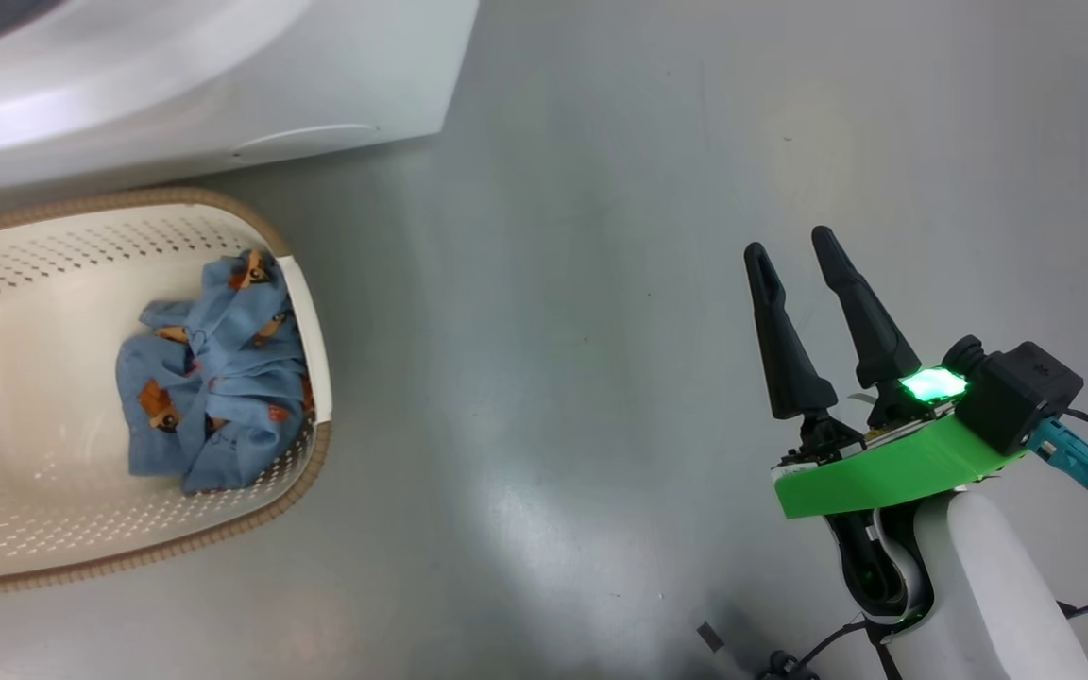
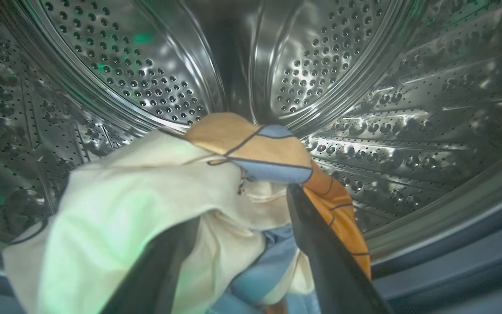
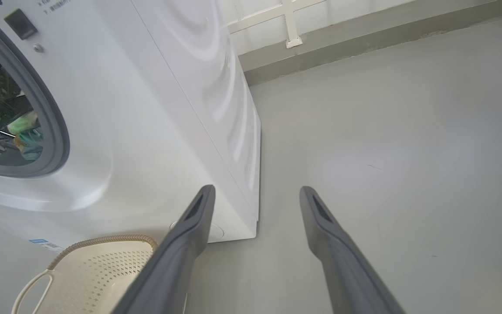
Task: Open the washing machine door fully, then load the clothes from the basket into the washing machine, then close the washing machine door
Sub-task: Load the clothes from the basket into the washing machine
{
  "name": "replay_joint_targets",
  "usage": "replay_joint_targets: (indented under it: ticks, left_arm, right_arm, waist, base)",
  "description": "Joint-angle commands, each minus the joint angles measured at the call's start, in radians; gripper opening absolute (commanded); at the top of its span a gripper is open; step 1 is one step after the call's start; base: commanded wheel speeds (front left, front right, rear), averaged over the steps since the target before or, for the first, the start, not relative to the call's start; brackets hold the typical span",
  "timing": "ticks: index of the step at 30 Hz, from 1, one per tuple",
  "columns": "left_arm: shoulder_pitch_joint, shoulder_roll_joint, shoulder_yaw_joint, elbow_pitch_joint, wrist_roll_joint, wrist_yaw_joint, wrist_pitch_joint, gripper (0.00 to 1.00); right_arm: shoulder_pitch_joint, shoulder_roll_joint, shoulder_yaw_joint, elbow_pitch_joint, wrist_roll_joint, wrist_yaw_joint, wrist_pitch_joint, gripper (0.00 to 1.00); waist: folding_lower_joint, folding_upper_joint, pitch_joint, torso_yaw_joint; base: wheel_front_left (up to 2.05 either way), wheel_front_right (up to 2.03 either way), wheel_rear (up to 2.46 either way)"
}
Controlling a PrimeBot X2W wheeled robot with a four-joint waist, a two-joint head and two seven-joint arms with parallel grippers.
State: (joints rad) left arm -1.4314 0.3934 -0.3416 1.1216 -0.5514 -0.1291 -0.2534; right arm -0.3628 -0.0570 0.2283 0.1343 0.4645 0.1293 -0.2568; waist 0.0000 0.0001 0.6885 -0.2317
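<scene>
The left claw (image 2: 242,205) is deep in the steel drum (image 2: 146,65) of the washing machine (image 1: 176,76). Its fingers stand wide apart, and a cream-white piece (image 2: 124,209) with orange and blue parts lies between and over them, loose rather than pinched, as it seems. The right claw (image 1: 790,243) is wide open and empty above the floor (image 1: 553,331). The light-blue clothes (image 1: 213,378) lie in the basket (image 1: 25,312), heaped lengthwise along its right wall, just before the machine front. I judge the left arm nearer to them; the right claw is well apart. The head view gives the basket's content, and the left wrist view gives the drum's inside.
</scene>
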Motion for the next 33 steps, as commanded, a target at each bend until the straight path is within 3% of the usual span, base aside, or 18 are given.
replay_joint_targets:
  ticks: [1,11,18,33]
  left_arm:
    - [0.011,0.046,0.01,-0.03,-0.013,-0.001,-0.007,1.0]
    - [0.16,0.054,0.107,-0.224,-0.052,-0.001,-0.008,1.0]
    - [0.305,0.018,0.214,-0.349,-0.023,-0.002,-0.008,1.0]
    - [0.661,-0.074,0.344,-0.576,0.102,-0.002,-0.008,1.0]
  right_arm:
    - [0.022,0.007,0.014,-0.019,0.004,0.001,-0.005,1.0]
    - [0.028,0.007,-0.001,-0.015,-0.012,0.001,-0.005,1.0]
    - [0.037,0.007,-0.015,-0.011,-0.025,0.001,-0.005,1.0]
    - [0.08,-0.035,-0.04,0.002,-0.029,0.001,-0.005,1.0]
  waist:
    - [0.0,-0.0001,-0.006,0.006]
    - [0.0,-0.0001,-0.034,0.038]
    - [0.0,-0.0001,-0.066,0.061]
    - [0.0,-0.0001,-0.183,0.109]
  base:
    - [0.0,0.0,0.0]
    - [0.0,0.0,0.0]
    - [0.0,0.0,0.0]
    - [0.0,0.0,0.0]
